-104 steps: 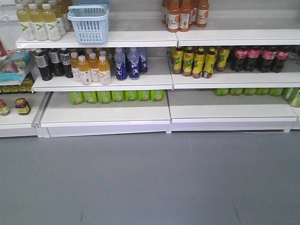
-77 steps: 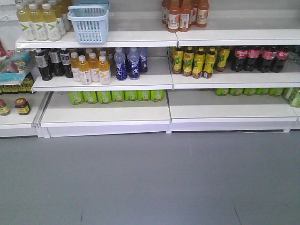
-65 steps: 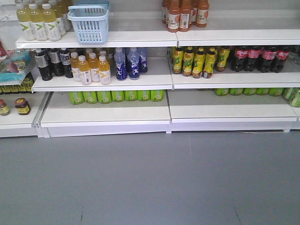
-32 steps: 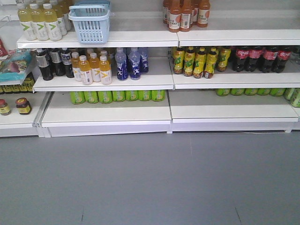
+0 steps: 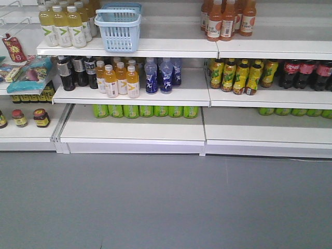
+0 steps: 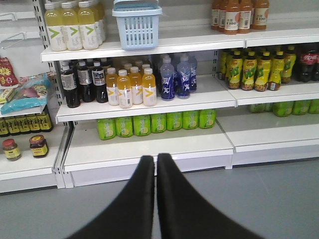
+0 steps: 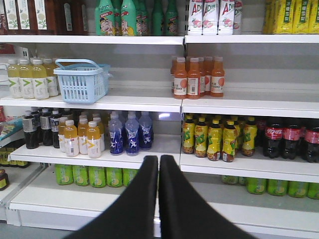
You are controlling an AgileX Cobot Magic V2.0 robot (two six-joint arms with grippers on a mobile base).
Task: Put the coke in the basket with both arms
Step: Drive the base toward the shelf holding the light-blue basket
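The light-blue basket (image 5: 118, 28) stands on the top shelf at the left; it also shows in the left wrist view (image 6: 136, 25) and the right wrist view (image 7: 81, 79). Several coke bottles (image 5: 306, 72), dark with red labels, stand at the far right of the middle shelf, and show in the right wrist view (image 7: 291, 139) and at the edge of the left wrist view (image 6: 309, 59). My left gripper (image 6: 156, 159) is shut and empty, well short of the shelves. My right gripper (image 7: 159, 159) is shut and empty too. Neither arm shows in the front view.
Pale yellow bottles (image 5: 62, 28) stand left of the basket, and orange bottles (image 5: 223, 21) to its right. The middle shelf holds black, orange (image 5: 116, 80), blue (image 5: 161, 75) and yellow-green (image 5: 238, 75) bottles. Green cans (image 5: 145, 110) line the low shelf. Grey floor (image 5: 166, 207) lies in front.
The front view has shifted: shelves and basket now sit further right and slightly lower in frame, and the coke bottles are near the right edge. Nothing on the shelves has moved.
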